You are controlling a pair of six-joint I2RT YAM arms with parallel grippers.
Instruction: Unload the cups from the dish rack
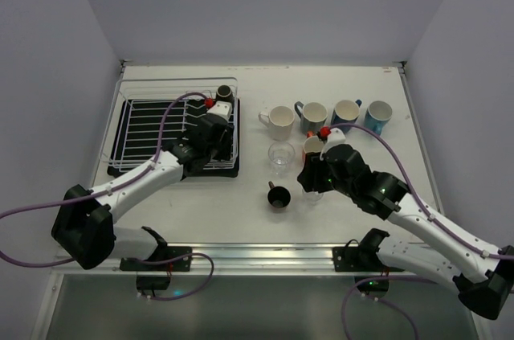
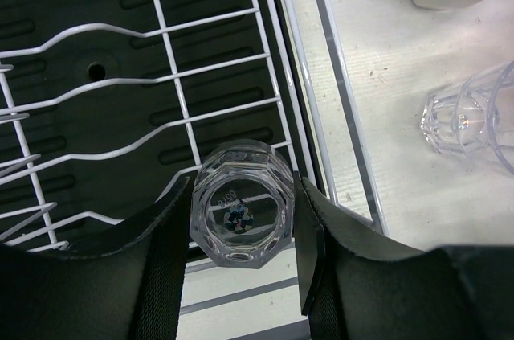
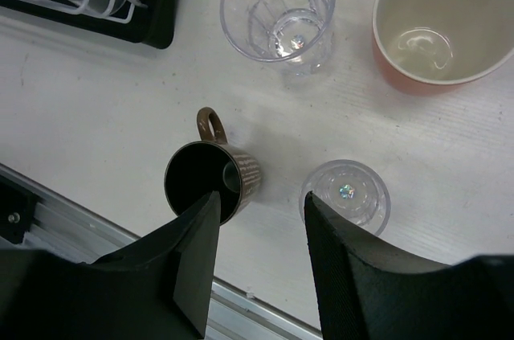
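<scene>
The clear faceted glass tumbler (image 2: 241, 205) stands in the white wire dish rack (image 2: 161, 34), at about 4 o'clock on the rack in the top view. Its long axis is vertical and it seems to be mouth-down, with the base facing the wrist. The left tool (image 2: 241, 223) is directly over it, closed until both fingers (image 2: 165, 260) press its sides at 9 and 3 o'clock. The lift therefore looks to be straight up, clear of the wires. The cups already unloaded stand at 3 o'clock from the rack on the white counter (image 1: 201, 203). There the right tool (image 3: 261, 219) hovers partly open and holds nothing. A dark brown handled cup (image 3: 210, 183) stands at its 8 o'clock and another clear tumbler (image 3: 345, 199) at its 10 o'clock.
</scene>
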